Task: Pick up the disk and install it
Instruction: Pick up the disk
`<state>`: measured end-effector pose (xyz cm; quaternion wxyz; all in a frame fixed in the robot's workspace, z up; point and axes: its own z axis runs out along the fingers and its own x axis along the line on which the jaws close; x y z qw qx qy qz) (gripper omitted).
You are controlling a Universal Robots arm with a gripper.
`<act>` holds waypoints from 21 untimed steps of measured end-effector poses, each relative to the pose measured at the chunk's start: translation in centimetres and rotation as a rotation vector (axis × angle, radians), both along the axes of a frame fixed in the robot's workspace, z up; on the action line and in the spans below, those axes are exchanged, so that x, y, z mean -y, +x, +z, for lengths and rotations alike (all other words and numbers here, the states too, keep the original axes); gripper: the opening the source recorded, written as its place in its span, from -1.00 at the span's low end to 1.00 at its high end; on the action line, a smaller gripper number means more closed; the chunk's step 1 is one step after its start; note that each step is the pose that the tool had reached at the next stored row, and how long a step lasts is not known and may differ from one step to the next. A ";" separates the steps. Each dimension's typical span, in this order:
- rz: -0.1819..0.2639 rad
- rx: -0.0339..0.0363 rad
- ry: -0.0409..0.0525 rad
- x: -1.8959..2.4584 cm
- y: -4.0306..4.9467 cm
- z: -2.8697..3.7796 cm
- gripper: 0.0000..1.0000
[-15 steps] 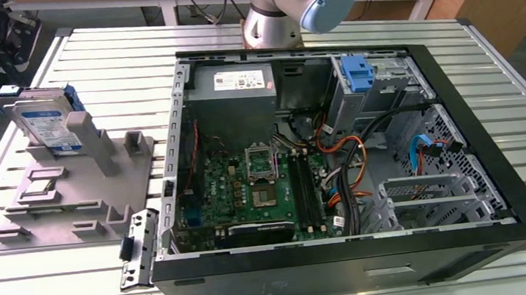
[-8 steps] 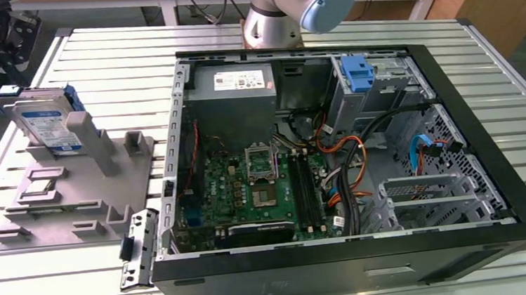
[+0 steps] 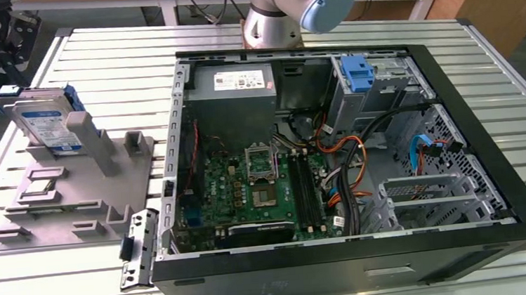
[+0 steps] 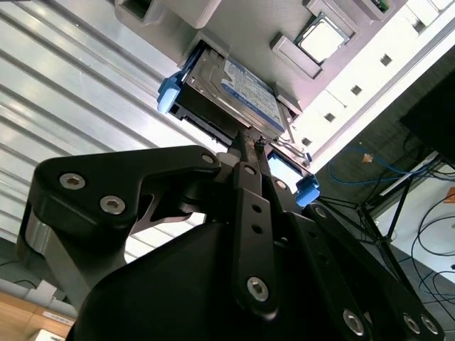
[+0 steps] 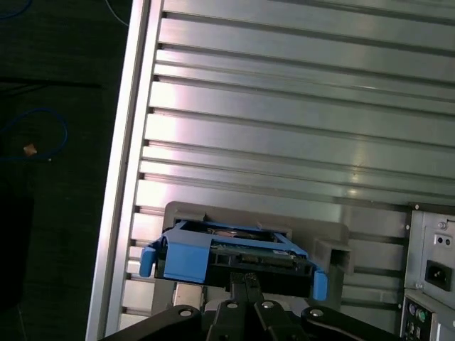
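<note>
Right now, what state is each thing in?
disk: standing on edge in the grey holder, not installed.
grey holder: resting on the slatted table.
computer case: lying on its side, panel off, inside exposed.
gripper: at the disk's exposed edge.

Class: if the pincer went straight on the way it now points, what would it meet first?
Most likely the disk: in the second wrist view its blue-railed edge lies directly ahead of the pincer. They may already touch.
</note>
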<state>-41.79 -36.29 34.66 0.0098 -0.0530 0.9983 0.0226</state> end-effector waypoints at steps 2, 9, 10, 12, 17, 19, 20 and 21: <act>0.001 0.0000 0.0000 0.00 0.00 0.00 -0.80; 0.070 0.0000 0.0001 0.00 0.00 0.00 -0.80; 0.083 0.0001 0.0001 0.00 0.00 0.00 -0.80; 0.089 0.0000 0.0001 0.00 0.00 0.00 -0.80; 0.090 0.0000 0.0001 0.00 0.00 0.00 -0.80; 0.090 0.0000 0.0001 0.00 0.00 0.00 -0.80; 0.090 0.0000 0.0001 0.00 0.00 0.00 -0.80; 0.090 0.0000 0.0001 0.00 0.00 0.00 -0.80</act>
